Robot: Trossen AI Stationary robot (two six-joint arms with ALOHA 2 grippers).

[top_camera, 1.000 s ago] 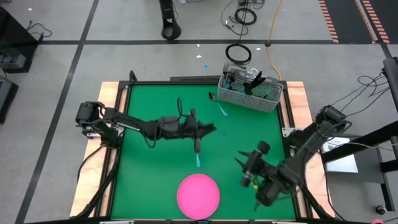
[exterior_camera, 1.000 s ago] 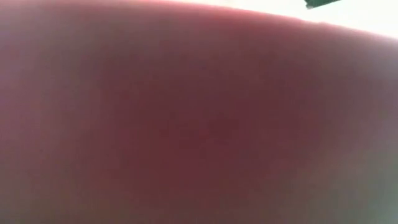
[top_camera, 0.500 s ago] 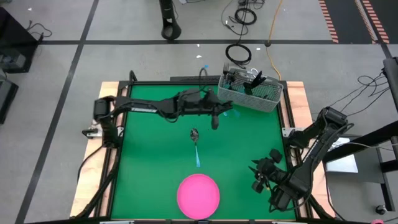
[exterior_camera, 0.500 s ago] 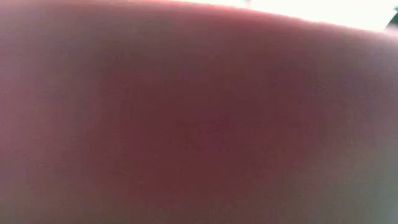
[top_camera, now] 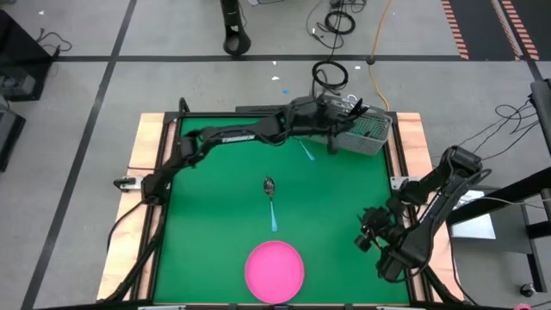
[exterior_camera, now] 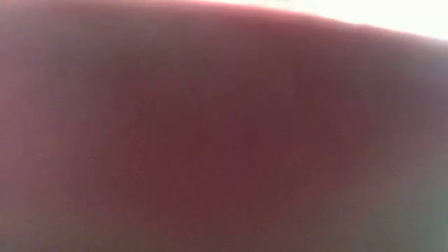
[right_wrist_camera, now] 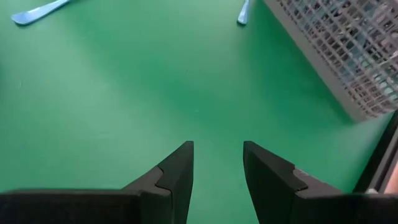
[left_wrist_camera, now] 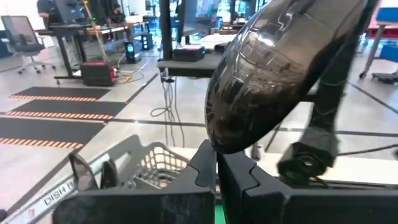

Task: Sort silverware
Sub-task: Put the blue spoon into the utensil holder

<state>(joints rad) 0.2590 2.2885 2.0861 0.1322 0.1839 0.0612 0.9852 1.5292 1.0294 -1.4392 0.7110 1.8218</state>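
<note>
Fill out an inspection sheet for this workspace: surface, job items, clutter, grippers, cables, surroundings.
Surface: green mat on a wood-edged table.
Job's things: one spoon lies mid-mat; a second blue-handled utensil lies beside the wire-mesh basket, which holds more silverware.
Clutter: pink plate at the near edge, nothing on it.
Grippers: left gripper shut on a spoon, reaching over the basket; right gripper open, empty, parked at the mat's right edge.
Cables: coils on the floor beyond the table.
Surroundings: low view blocked; desks and people far off.
</note>
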